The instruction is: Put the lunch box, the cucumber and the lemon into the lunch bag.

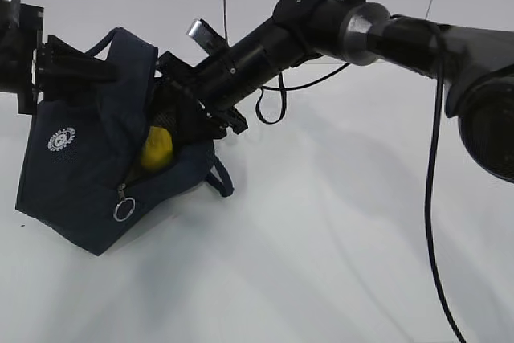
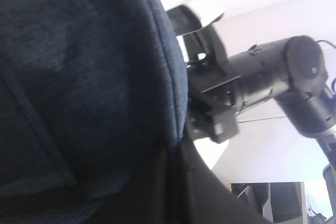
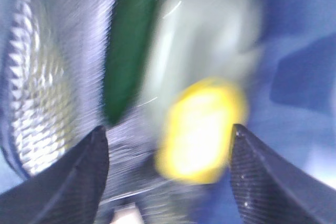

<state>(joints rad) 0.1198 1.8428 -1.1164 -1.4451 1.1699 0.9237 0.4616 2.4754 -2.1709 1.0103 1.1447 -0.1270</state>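
While the right gripper gapes, blurred yellow lemon between, navy lunch bag, left gripper in view, pressed together.

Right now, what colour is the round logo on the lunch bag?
White, on the dark navy lunch bag; the logo shows best in the exterior view.

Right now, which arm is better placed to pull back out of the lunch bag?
Right. Its claw is open inside the lunch bag, with the lemon loose between its tips; the left claw is shut on the edge of the bag's opening.
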